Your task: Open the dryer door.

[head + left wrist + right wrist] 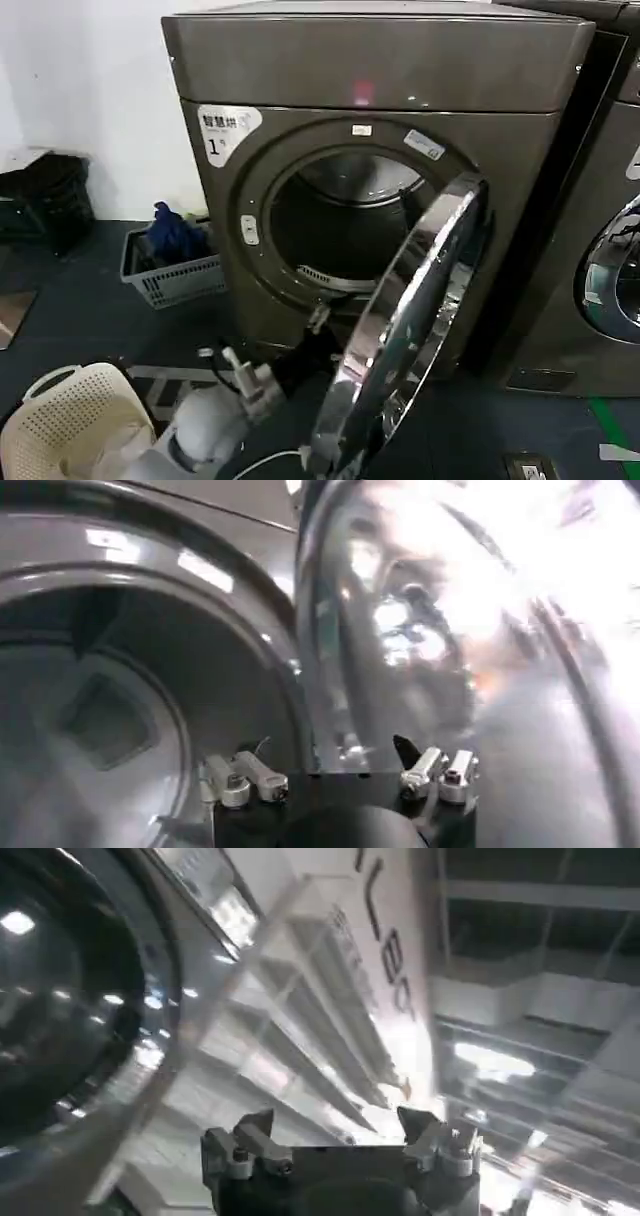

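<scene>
The bronze-grey dryer (380, 70) carries a white "1" sticker and a red light. Its dryer door (410, 310), chrome-rimmed with dark glass, stands swung well out, hinged at the right, and the drum opening (335, 225) is exposed. My left gripper (318, 322) reaches up from below to the door's free edge. In the left wrist view the left gripper (335, 755) is open, with the door's rim (450, 630) running up between its spread fingers and the drum (90, 710) beside it. My right gripper (335, 1118) is open, pointing into open space, with a chrome rim and dark glass (60, 998) off to the left of its view.
A darker machine (610, 200) with its own chrome door stands right beside the dryer. A grey basket (170, 265) with blue cloth sits on the floor to the left. A white laundry basket (75, 420) is at the near left and a black bin (45, 195) by the wall.
</scene>
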Robot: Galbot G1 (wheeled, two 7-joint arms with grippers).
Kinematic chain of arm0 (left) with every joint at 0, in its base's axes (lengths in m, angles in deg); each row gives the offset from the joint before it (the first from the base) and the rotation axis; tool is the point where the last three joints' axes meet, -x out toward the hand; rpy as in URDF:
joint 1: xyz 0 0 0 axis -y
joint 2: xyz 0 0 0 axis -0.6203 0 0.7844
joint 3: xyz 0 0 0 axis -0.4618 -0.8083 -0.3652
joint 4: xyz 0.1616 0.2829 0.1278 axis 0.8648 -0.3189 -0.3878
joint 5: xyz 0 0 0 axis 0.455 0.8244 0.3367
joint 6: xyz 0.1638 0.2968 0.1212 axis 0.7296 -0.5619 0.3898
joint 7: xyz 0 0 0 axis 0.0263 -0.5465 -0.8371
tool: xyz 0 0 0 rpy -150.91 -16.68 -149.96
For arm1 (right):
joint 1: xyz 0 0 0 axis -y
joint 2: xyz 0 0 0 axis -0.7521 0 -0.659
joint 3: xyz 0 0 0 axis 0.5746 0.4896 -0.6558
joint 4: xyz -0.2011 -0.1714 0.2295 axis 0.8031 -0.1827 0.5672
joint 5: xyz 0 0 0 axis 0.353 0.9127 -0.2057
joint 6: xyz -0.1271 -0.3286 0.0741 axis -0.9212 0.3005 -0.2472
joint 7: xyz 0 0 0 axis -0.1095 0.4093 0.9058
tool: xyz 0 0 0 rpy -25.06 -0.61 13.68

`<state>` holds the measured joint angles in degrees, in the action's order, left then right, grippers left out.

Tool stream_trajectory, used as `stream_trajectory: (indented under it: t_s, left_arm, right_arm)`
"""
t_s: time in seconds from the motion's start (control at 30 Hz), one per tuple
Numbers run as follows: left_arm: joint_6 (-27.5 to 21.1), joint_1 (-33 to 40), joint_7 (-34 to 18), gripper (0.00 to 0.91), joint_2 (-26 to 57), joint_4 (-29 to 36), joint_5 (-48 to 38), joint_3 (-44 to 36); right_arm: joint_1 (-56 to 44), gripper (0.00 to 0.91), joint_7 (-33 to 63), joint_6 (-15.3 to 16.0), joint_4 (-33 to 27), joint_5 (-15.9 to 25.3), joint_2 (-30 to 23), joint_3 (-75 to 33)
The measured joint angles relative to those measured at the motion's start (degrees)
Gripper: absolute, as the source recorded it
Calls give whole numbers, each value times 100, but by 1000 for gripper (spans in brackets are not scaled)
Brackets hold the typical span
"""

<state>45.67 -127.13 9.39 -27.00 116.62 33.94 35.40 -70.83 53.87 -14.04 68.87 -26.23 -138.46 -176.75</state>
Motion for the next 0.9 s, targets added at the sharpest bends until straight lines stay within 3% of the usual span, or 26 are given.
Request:
stream_trajectory:
  t_s: [0.37,0.6,0.9]
  left_arm:
    - [-19,701,-7,907,-218,-386,-6,-986]
    - [-47,1286,-3,907,-478,-724,-56,-1607]
    - [-46,2022,-21,907,-1023,-1284,-69,-2361]
  right_arm:
    - [-211,907,63,121,-280,-289,6,-783]
    - [-377,907,161,314,-455,-716,39,-1194]
    - [-581,907,289,112,-825,-728,127,-1769]
